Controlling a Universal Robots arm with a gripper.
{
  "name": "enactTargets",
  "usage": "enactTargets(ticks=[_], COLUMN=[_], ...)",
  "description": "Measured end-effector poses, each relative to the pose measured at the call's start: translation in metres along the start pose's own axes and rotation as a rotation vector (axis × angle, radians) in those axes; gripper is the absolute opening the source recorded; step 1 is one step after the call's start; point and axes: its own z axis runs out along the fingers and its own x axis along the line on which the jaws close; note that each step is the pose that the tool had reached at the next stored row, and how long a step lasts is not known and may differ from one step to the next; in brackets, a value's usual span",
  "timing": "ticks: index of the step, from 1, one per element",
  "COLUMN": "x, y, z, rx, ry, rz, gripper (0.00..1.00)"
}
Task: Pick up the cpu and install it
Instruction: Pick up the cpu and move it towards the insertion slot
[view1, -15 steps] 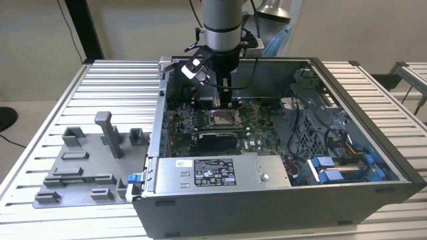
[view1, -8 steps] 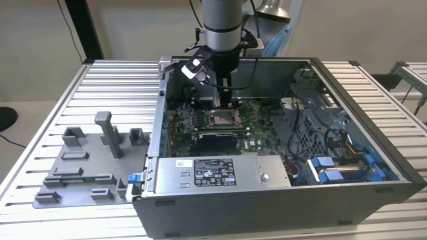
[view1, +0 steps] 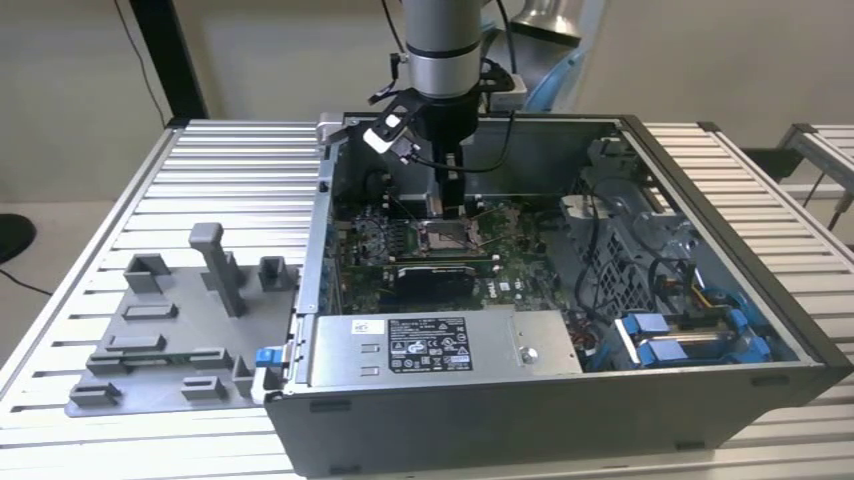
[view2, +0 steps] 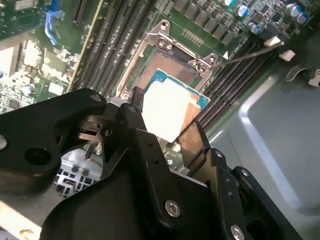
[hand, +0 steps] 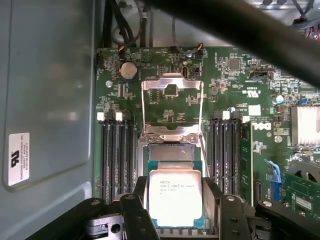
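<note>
Ribbed surface (view1: 227, 170); open case (view1: 534, 410) on its three-o'clock half, exterior view. Item: cpu (hand: 175, 197), gripped by its edges between my fingers (hand: 214, 200), just over the socket (hand: 170, 150). Held level, I judge, for seating.

Beige wall (view1: 267, 50) behind a ribbed aluminium table (view1: 227, 170).

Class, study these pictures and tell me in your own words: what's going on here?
A robot arm reaches into the open computer case. Its jaws are shut on the cpu, holding it flat over the open socket on the motherboard. The cpu does not look seated yet.
</note>
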Motion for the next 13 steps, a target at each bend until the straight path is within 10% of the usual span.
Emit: enactTargets(ticks=[13], x=[0.0027], y=[-0.0020], z=[0.0139], rx=[-0.0300], ry=[0.0023], rz=[-0.015], gripper=[0.00])
